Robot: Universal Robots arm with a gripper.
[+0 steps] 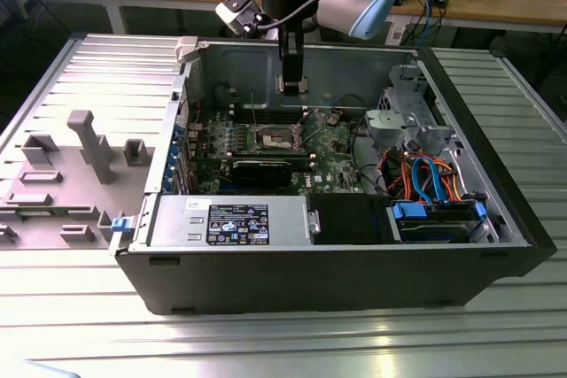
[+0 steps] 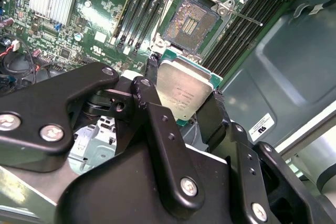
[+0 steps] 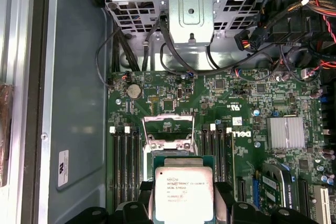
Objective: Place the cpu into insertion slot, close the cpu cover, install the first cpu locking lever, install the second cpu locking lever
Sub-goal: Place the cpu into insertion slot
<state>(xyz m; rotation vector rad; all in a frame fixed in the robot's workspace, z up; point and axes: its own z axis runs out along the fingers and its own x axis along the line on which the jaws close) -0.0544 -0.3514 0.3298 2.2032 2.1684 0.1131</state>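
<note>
My gripper (image 2: 184, 85) is shut on the cpu (image 2: 181, 94), a silver-topped square chip with a green edge, pinched at two opposite sides by the black fingers (image 2: 151, 72). The chip hangs above the green board, just short of the insertion slot (image 2: 190, 24), whose dark, gold-pinned centre lies uncovered. One thin locking lever (image 2: 244, 17) stands swung out beside the socket. In the first wrist view the cpu (image 3: 184, 195) sits in front of the cpu cover (image 3: 168, 118), a raised silver frame. From the exterior, the gripper (image 1: 291, 86) hovers inside the open case above the insertion slot (image 1: 276, 137).
Black memory slots (image 2: 233, 32) flank the socket on both sides. A finned heatsink (image 3: 286, 132) and a drive cage (image 3: 191, 3) with cables stand nearby. A long black card (image 1: 266, 168), the power supply (image 1: 230, 219) and the case walls (image 1: 266, 59) hem in the board.
</note>
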